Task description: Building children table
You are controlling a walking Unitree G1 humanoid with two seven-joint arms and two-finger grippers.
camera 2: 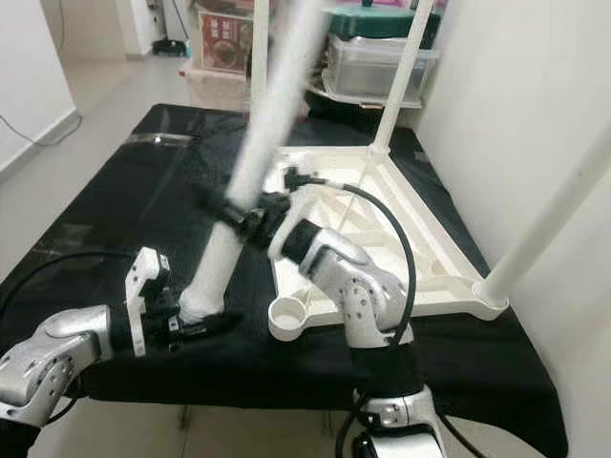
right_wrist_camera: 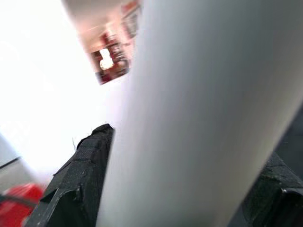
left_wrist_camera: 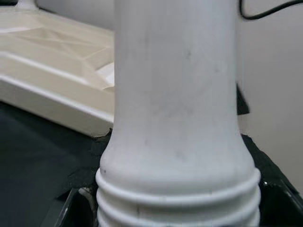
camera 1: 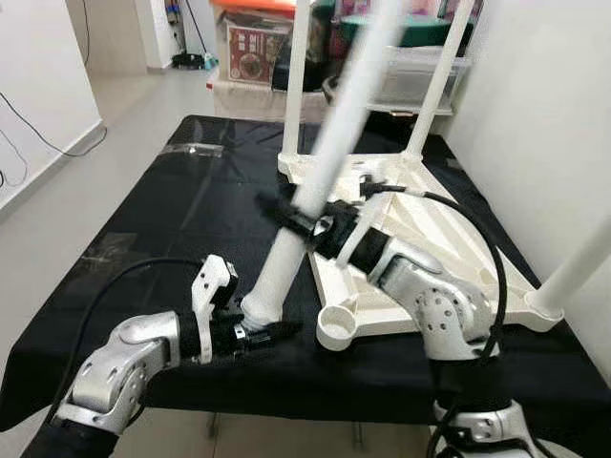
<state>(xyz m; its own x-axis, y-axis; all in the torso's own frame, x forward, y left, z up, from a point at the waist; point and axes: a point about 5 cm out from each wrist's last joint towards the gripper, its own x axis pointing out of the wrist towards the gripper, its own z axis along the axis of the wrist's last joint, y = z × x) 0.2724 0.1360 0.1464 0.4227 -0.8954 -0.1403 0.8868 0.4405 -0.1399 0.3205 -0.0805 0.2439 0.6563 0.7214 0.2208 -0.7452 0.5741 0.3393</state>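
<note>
Two grippers hold one loose white table leg [camera 1: 325, 162], tilted over the black-covered surface [camera 1: 162, 219]. Left gripper [camera 1: 250, 332] clamps the leg's threaded lower end, just beside the empty corner socket [camera 1: 336, 329] of the upturned white tabletop [camera 1: 430, 248]. Right gripper [camera 1: 304, 221] is closed around the leg partway up. Three other legs stand upright in the tabletop. Beyond the surface, storage boxes [camera 1: 250, 48], probably plastic, look blurred.
</note>
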